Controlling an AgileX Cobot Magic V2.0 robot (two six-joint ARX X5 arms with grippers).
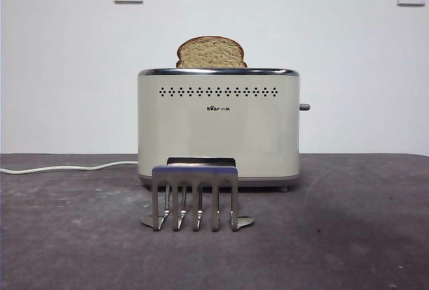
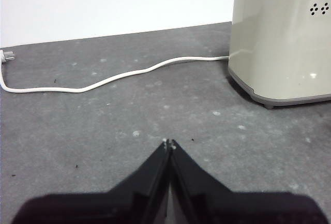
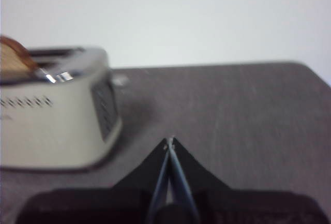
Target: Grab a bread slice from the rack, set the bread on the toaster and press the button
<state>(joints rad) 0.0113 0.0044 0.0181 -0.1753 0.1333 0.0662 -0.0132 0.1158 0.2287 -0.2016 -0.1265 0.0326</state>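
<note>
Toaster (image 1: 218, 126): upright on the tabletop (image 1: 348, 236); slot holds the slice of bread (image 1: 211, 53), domed top standing above the chrome rim
Rack (image 1: 195, 196): just in front of the toaster; nothing between its prongs
Button (image 1: 304, 107): juts from the toaster's narrow side
Cord (image 2: 103, 80): trails across the tabletop
Left claw (image 2: 169, 142): jaws together, holding nothing; low over the tabletop, apart from the toaster
Right claw (image 3: 169, 141): jaws together, holding nothing; apart from the toaster

Cream-white boxy toaster (image 1: 218, 126) mid-table (image 1: 362, 236), toward the back edge. Speckled wholegrain bread slice (image 1: 211, 53) upright in its slot. Shiny metal toast rack (image 1: 195, 196) just before it. White cord (image 1: 67, 167) trails toward left edge.
</note>
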